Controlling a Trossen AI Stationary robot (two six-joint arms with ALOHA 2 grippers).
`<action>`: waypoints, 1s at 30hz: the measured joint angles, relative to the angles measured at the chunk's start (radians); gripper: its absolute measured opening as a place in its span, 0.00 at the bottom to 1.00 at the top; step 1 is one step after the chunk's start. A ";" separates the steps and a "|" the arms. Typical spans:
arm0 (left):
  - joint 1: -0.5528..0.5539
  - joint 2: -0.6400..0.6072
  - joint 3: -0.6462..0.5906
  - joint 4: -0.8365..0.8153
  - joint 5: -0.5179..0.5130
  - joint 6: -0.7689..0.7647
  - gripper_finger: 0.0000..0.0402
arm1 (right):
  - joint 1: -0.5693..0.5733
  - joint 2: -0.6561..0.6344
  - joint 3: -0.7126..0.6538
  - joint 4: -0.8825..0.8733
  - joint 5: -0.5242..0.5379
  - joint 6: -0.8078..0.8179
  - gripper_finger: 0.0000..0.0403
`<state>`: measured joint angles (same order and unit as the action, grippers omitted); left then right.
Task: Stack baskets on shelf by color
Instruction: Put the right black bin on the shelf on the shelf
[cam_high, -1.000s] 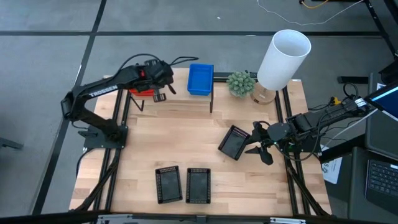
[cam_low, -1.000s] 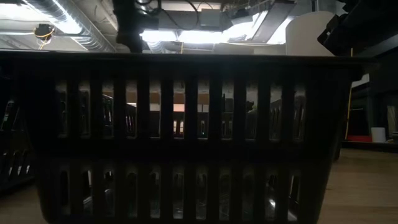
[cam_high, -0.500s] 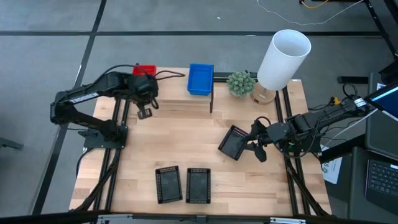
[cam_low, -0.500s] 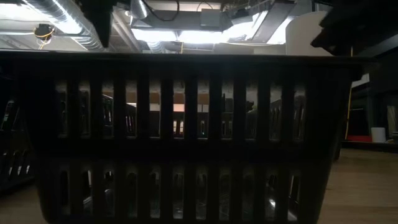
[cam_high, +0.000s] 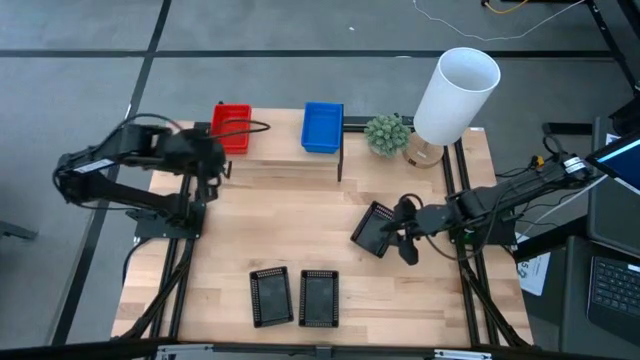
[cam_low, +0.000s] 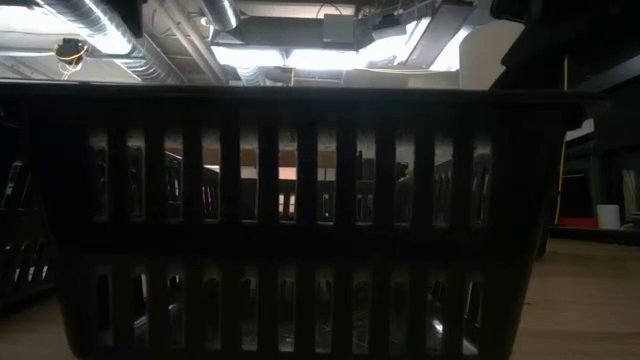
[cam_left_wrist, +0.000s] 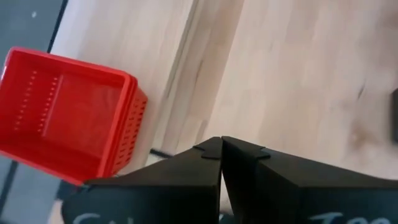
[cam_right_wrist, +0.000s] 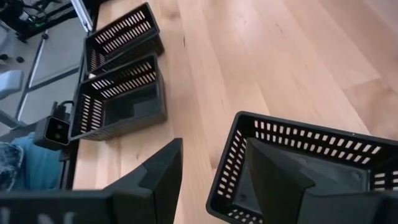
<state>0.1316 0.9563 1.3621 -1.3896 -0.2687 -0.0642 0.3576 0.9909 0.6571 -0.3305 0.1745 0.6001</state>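
A red basket (cam_high: 232, 128) and a blue basket (cam_high: 322, 128) rest on their bottoms on the shelf (cam_high: 275, 140) at the table's far side. My left gripper (cam_high: 214, 170) is shut and empty, just in front of the shelf's left end; the red basket (cam_left_wrist: 68, 112) shows beyond its fingers. A black basket (cam_high: 376, 228) lies slanted at the right. My right gripper (cam_high: 400, 236) stands open at its short end. Two black baskets (cam_high: 270, 297) (cam_high: 318, 298) sit side by side near the front edge. One black basket (cam_low: 300, 220) fills the low view. My right gripper hovers above the black basket's short wall (cam_right_wrist: 225, 171), one finger (cam_right_wrist: 277, 180) over the basket and the other (cam_right_wrist: 158, 177) outside. It comes slanting down from the table's right side. Neither finger touches the wall. The basket lies on the table.
A tall white cylinder (cam_high: 455, 90) and a small green plant (cam_high: 388, 132) stand at the far right, beside the shelf. Bare wood lies between the shelf and the front baskets. A laptop (cam_high: 612, 285) sits off the table's right edge.
My left gripper has drawn back from the red basket on the shelf toward the table's left and near edges, turning as it went. The red basket stays on the shelf. My right gripper has edged toward the slanted black basket and rolled a little.
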 joint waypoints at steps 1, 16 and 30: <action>-0.009 -0.032 -0.022 0.019 0.000 -0.014 0.01 | 0.000 0.005 0.000 -0.001 0.000 0.000 0.43; -0.073 -0.542 -0.702 0.685 0.000 -0.192 0.02 | 0.000 0.024 0.000 0.012 -0.002 -0.004 0.43; -0.116 -0.773 -1.269 1.383 -0.002 -0.057 0.01 | 0.000 0.024 0.000 0.013 -0.002 -0.006 0.43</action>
<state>0.0158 0.1835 0.0933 -0.0067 -0.2710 -0.1207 0.3576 1.0145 0.6571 -0.3172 0.1726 0.5945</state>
